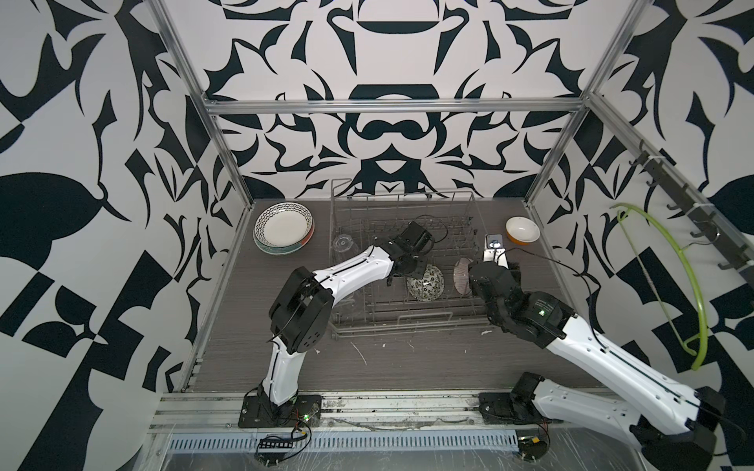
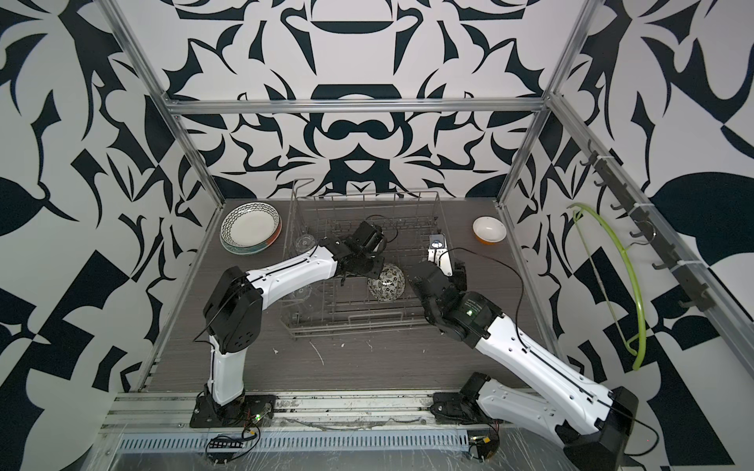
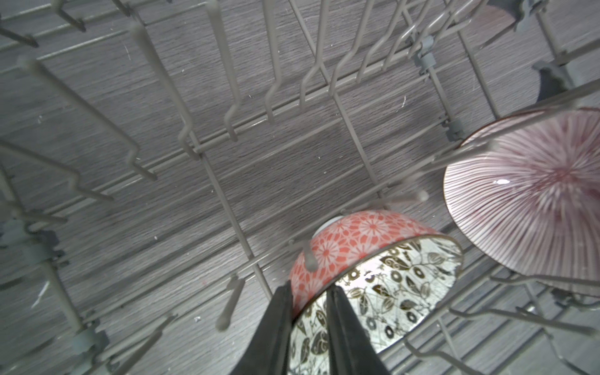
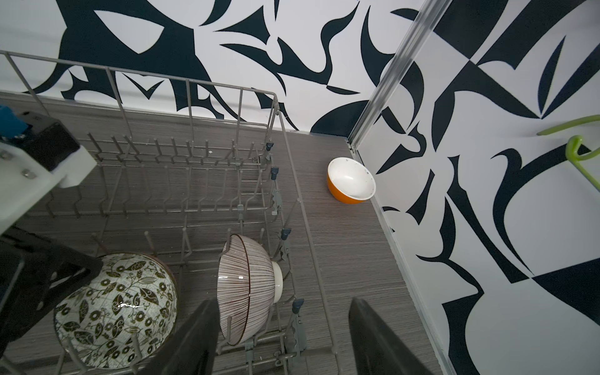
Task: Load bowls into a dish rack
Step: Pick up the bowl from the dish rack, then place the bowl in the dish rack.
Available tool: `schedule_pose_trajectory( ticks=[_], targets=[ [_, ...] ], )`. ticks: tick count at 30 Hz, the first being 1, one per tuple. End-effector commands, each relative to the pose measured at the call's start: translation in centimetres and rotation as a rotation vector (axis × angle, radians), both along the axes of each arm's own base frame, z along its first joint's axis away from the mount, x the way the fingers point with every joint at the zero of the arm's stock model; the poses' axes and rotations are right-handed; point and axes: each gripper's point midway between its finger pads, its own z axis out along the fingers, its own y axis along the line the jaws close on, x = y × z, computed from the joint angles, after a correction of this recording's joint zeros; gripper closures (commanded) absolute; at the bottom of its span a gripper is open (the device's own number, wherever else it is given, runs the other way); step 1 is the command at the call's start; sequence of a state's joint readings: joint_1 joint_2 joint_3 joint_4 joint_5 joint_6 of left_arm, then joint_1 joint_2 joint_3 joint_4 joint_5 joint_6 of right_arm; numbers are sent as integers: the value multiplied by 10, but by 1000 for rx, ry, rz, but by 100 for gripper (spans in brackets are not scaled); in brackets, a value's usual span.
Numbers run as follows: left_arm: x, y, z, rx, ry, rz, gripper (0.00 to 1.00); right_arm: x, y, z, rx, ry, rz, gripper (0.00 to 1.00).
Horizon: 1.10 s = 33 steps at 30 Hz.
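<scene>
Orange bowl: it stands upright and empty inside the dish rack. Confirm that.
Wrong on one point: the orange bowl stands upright and empty, but on the table outside the dish rack, not inside it, as the right wrist view shows.

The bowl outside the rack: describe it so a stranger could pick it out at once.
Find the grey wire dish rack mid-table. Right of it, in the far corner of the tabletop, sits a small bowl. Unlike the floral bowl and striped bowl tilted inside the rack, it stands upright, orange outside, plain white inside.
</scene>
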<state>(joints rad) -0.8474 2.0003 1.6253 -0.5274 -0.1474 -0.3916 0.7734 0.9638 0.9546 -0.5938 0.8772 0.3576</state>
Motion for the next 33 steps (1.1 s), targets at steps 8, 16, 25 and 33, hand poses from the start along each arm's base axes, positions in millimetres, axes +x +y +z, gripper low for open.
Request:
schedule_pose_trajectory(
  ticks=[8, 16, 25, 33],
  targets=[
    [-9, 25, -38, 193, -59, -35, 80, 1, -9, 2, -10, -19, -52, 28],
    [-6, 24, -26, 200, -138, -21, 100, 2, -7, -2, -14, -10, -54, 28],
    [-12, 34, 29, 164, -308, 46, 100, 3, -6, -6, -19, -6, -50, 24],
    [-16, 41, 88, 16, -427, 101, 100, 11, 7, -16, -17, 24, -6, 20]
  ],
)
